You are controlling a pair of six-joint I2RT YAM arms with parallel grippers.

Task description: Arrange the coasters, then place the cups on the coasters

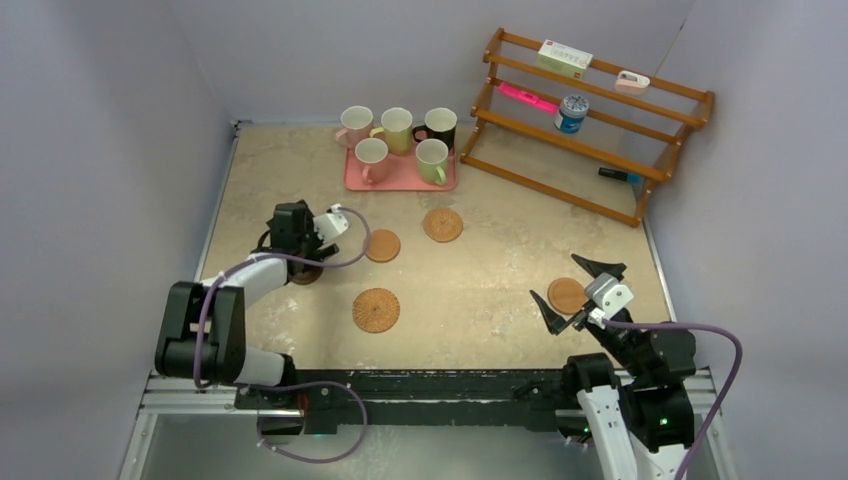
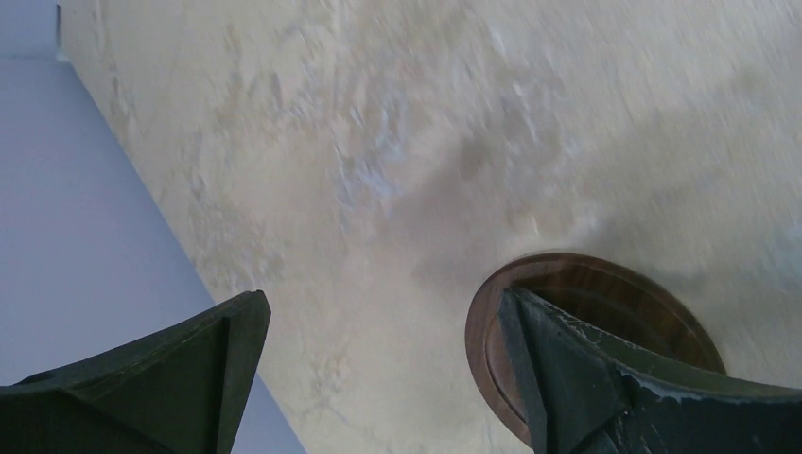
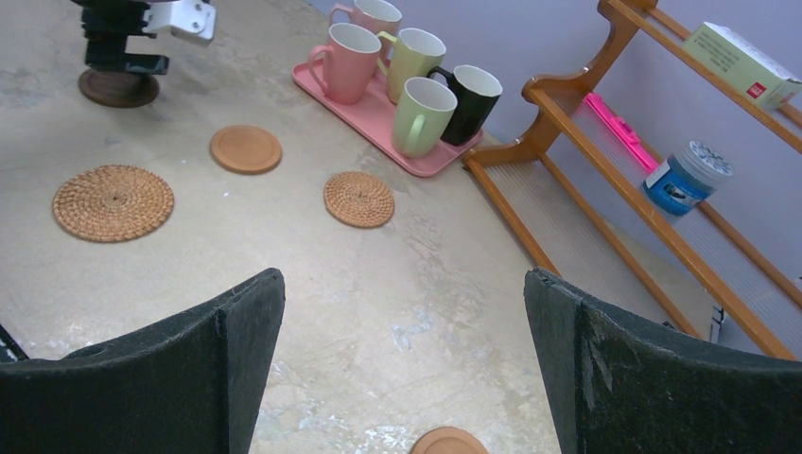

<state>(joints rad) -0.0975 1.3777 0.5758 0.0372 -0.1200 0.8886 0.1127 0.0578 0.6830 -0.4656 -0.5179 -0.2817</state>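
Observation:
Five cups stand on a pink tray [image 1: 400,180] at the back: two pink [image 1: 355,125], a pale yellow [image 1: 396,128], a black [image 1: 438,127] and a light green [image 1: 432,160]. My left gripper [image 1: 295,260] is open and low over the dark brown coaster [image 2: 615,293], with its right finger above the disc and bare table between the fingers. My right gripper [image 1: 573,287] hangs open over a smooth tan coaster [image 3: 448,442]. On the table also lie a large woven coaster [image 1: 376,310], a small woven one [image 1: 443,224] and a second smooth tan one [image 1: 382,245].
A wooden rack [image 1: 590,150] leans at the back right, holding a blue-and-white can [image 1: 572,112], a pink strip and small boxes. Grey walls close in the table on the left, back and right. The left wall is close to the left gripper.

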